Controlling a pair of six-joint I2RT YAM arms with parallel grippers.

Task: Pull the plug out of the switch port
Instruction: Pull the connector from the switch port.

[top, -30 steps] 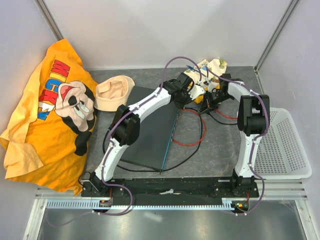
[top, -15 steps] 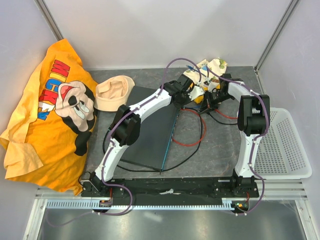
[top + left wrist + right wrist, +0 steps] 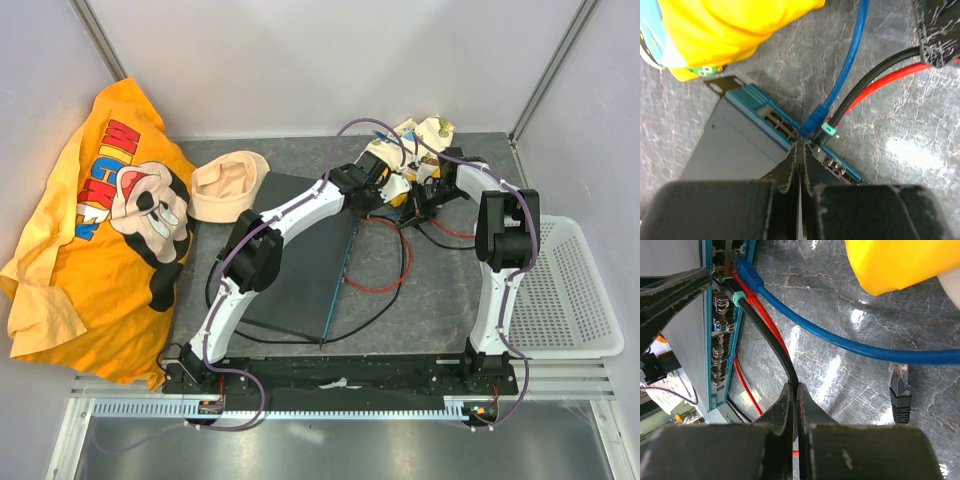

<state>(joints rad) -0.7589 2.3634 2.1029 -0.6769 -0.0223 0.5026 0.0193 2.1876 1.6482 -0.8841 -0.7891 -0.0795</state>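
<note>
Plain white back wall (image 3: pixel 320 70), white side walls (image 3: pixel 600 140) L+R. Silver metal posts (image 3: pixel 548 70) in both back corners. Table top (image 3: pixel 430 300) dark grey, marbled, a bit glossy w/ bright light patches (image 3: pixel 910 152) in wrist views. Slotted metal rail (image 3: pixel 340 408) along near edge.

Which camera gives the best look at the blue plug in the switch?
The left wrist view: the blue plug sits mid-frame, seated in the switch edge just above the shut left gripper. The right wrist view shows it in its top left corner; the top view hides it behind the arms.
</note>
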